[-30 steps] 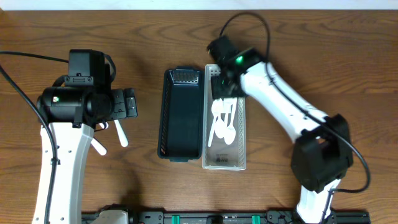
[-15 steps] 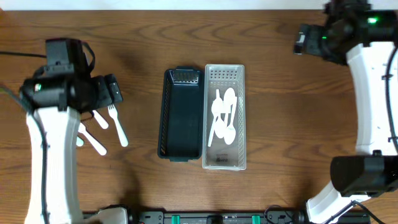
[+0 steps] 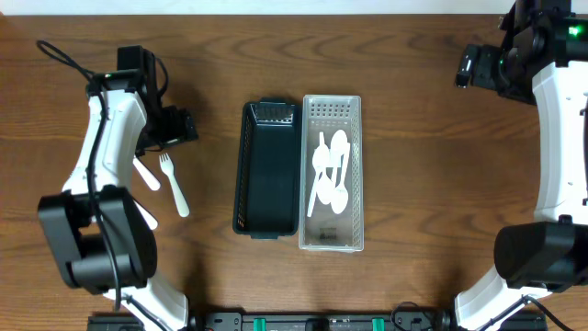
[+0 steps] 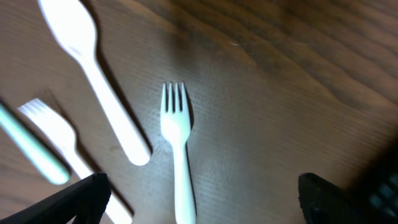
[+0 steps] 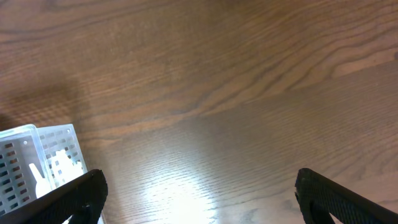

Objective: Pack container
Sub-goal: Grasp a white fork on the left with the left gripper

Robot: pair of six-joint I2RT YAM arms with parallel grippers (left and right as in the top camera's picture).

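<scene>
The right hand [image 3: 470, 68] has swung off the clear perforated tray [image 3: 332, 241] to the corner, opened wide, empty. The left hand [image 3: 176, 127], equally spread, hangs over a white plastic fork [image 4: 176, 124] on the wood-grain worktop [image 3: 423, 184]; glossy spoons [image 3: 331, 170] lie in the tray.

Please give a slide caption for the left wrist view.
Open left end effector over a white fork, with a spoon beside it, on the wooden table.

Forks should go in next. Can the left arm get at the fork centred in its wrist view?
Probably yes: the left gripper hangs open close to the fork, which lies bare on the table, apart from the spoon beside it.
</scene>
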